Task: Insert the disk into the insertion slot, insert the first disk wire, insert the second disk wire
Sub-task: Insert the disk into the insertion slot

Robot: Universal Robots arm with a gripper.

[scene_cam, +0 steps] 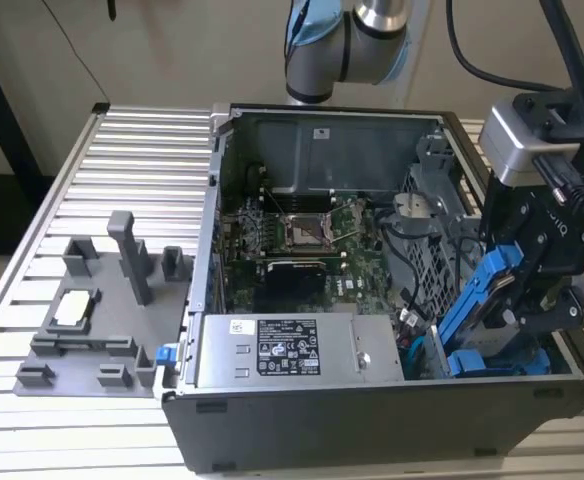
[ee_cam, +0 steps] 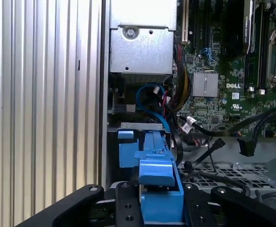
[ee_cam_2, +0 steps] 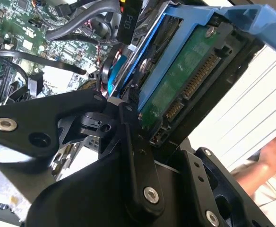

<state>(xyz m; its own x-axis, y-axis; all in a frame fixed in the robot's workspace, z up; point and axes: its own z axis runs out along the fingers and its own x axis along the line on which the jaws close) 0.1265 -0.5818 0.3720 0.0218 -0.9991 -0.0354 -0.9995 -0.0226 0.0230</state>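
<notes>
Gripper: the gripper point(scene_cam: 520, 285) was clamped on the disk point(scene_cam: 484, 300), with a black finger point(ee_cam: 128, 208) on each side of its blue frame.
Disk: held tilted over the corner of the computer case point(scene_cam: 302, 425) at the exterior view's right. Its lower end was down by the insertion slot point(scene_cam: 442, 355); I couldn't tell whether it had entered.
Disk underside: the second wrist view showed its green circuit board point(ee_cam_2: 185, 80) and connector pins facing out.
Other carrier: a second blue drive carrier point(scene_cam: 507, 362) sat low in the same corner, just beside the held one.
Cables: black leads and a blue cable point(ee_cam: 150, 101) lay loose over the motherboard point(scene_cam: 302, 240).
Power supply: a grey labelled box point(scene_cam: 282, 350) along the case's near wall.
Table: a ribbed metal table point(scene_cam: 132, 160) carried the case and a grey fixture plate point(scene_cam: 92, 320).
Person: a hand point(ee_cam_2: 275, 151) was beyond the case.
</notes>
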